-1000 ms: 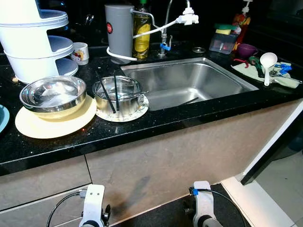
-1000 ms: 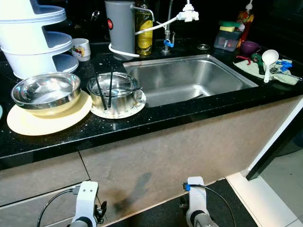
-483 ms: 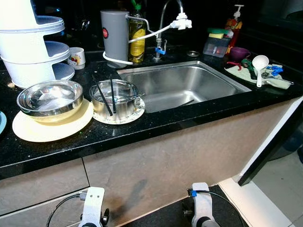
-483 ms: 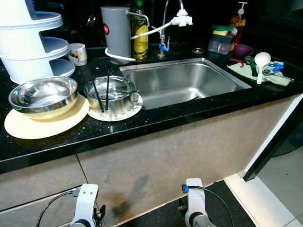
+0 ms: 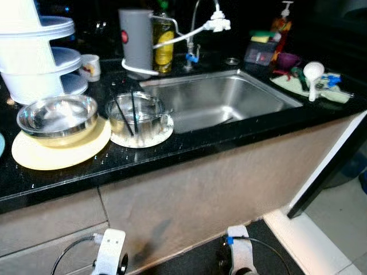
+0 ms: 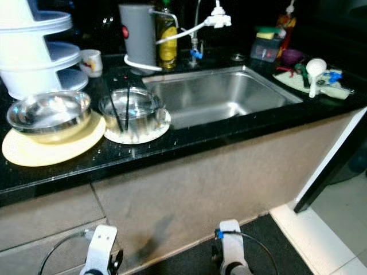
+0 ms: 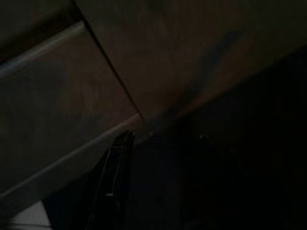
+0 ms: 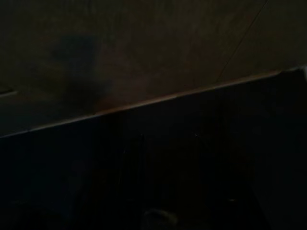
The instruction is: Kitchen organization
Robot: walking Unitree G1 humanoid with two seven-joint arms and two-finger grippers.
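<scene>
Both my pincers hang low – grip state I cannot tell. Above them, the steel bowl (image 5: 56, 116) – slick, light; take its rim.

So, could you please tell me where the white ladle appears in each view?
Left eye view: the ladle lies far right on the counter, on the green cloth.
Right eye view: the ladle is again far right on that cloth.
Left wrist view: too dark; cabinet front and floor at most.
Right wrist view: the same.
Shared landmark: the sink, left of the ladle in both eye views.
</scene>
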